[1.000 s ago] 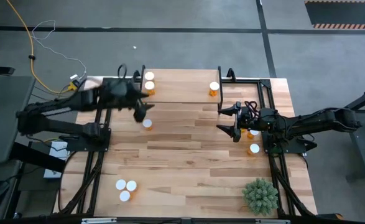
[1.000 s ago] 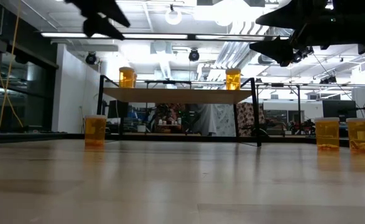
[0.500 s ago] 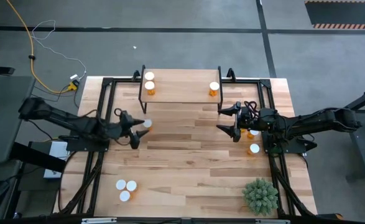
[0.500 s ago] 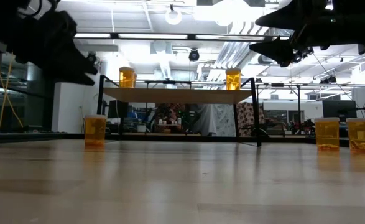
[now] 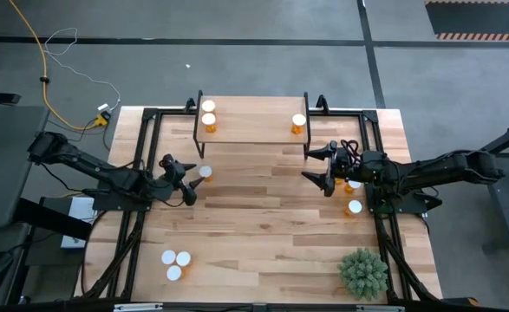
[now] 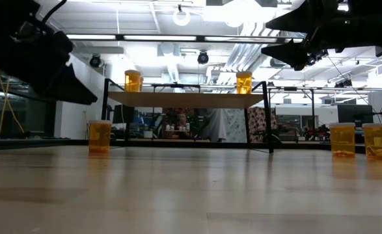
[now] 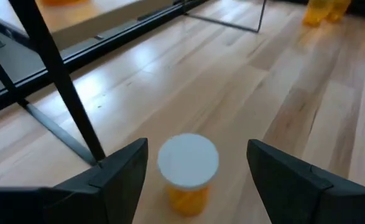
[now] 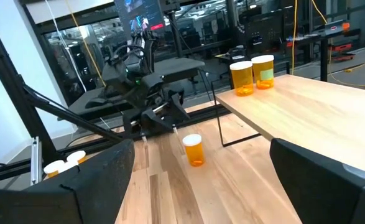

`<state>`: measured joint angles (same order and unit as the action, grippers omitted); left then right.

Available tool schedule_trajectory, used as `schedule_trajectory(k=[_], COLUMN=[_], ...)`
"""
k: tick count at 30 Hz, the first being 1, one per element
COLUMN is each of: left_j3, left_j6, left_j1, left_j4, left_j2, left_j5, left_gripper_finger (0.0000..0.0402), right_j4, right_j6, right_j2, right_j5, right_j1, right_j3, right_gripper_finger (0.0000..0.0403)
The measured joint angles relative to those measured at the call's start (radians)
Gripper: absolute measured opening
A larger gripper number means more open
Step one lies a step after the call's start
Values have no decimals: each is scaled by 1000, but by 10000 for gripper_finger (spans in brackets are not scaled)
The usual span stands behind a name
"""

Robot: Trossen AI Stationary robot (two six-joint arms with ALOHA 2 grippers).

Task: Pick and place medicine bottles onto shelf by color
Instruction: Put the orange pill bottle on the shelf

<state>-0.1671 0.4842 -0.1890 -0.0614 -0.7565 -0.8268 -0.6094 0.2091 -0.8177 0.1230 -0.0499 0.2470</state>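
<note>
There, an upright bottle stands between the left claw's spread fingers.

shelf: three bottles on it | lone bottle: before shelf's left end

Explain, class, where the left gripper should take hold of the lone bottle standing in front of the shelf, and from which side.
Grip the bottle across its amber body just under the white cap, coming in level from the table's left. It stands upright and alone, and the open left gripper already has a finger on either side of it, so probably only a short advance and a squeeze are needed.
</note>
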Motion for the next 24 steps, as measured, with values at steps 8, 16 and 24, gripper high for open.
schedule_trajectory(k=[8,16,24], left_j3=[3,3,3], left_j6=[-89,-62,-50], left_j1=[1,70,184], left_j4=[61,86,146], left_j2=[-58,-136,-175], left_j5=[17,46,159], left_gripper_finger=[264,264,264], right_j4=[0,0,1], right_j6=[0,0,0], right_j2=[0,0,0], right_j5=[0,0,0], right_j1=[0,0,0], right_j3=[0,0,0], right_gripper_finger=[366,366,366])
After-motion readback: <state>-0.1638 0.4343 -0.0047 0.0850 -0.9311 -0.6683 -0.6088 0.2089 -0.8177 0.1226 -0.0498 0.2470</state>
